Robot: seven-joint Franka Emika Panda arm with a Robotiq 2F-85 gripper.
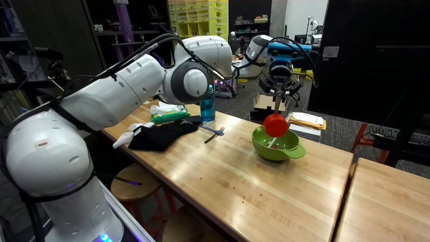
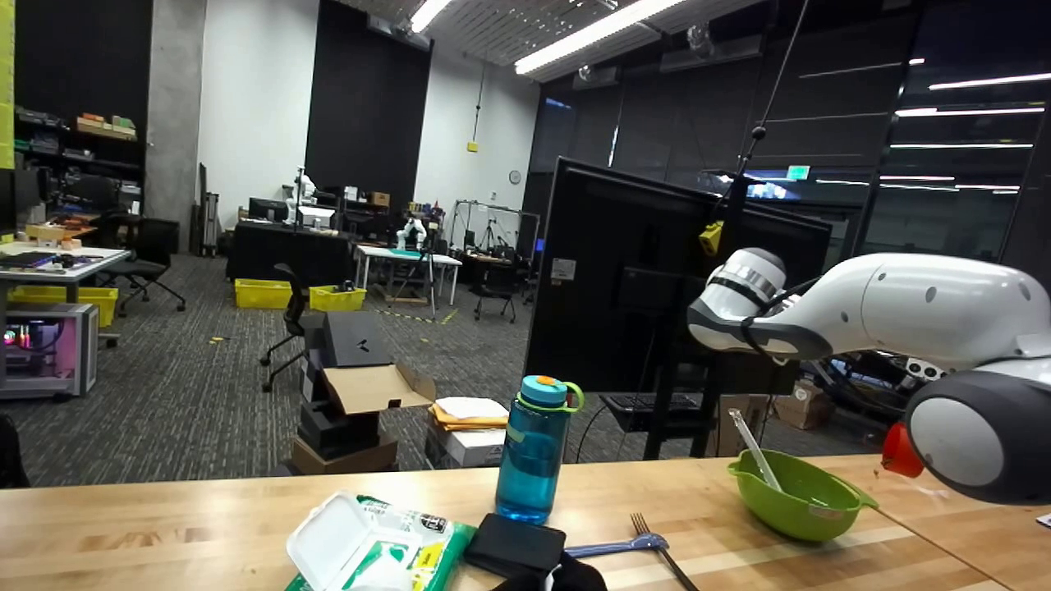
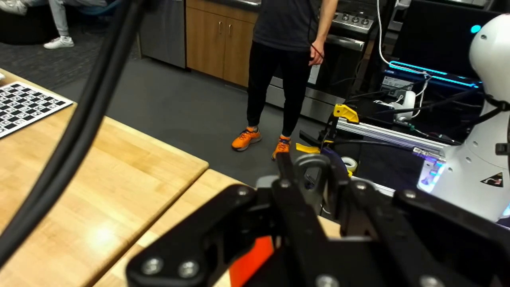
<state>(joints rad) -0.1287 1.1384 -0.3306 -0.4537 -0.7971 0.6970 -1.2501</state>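
A red measuring cup (image 1: 275, 125) hangs from my gripper (image 1: 279, 91), whose jaws are shut on its slim handle (image 1: 277, 105). In the wrist view the grey looped handle end (image 3: 312, 158) stands between the fingertips of the gripper (image 3: 312, 171), and a strip of the red cup (image 3: 251, 261) shows below left. In front of a green bowl (image 1: 268, 153) the cup is tipped on its side, round face toward that camera. A pale utensil (image 2: 755, 451) leans in the bowl, with brown bits (image 1: 276, 146) at the bottom. The arm hides the gripper in an exterior view, leaving part of the red cup (image 2: 901, 451) visible.
On the wooden table (image 1: 215, 168) stand a blue bottle (image 1: 207, 108) and a wipes pack (image 1: 170, 115). Black cloth (image 1: 161, 137), a fork (image 1: 215, 135) and a blue utensil (image 2: 608, 547) lie nearby. Small crumbs (image 1: 234, 188) dot the tabletop. A person (image 3: 279, 71) stands beyond the table.
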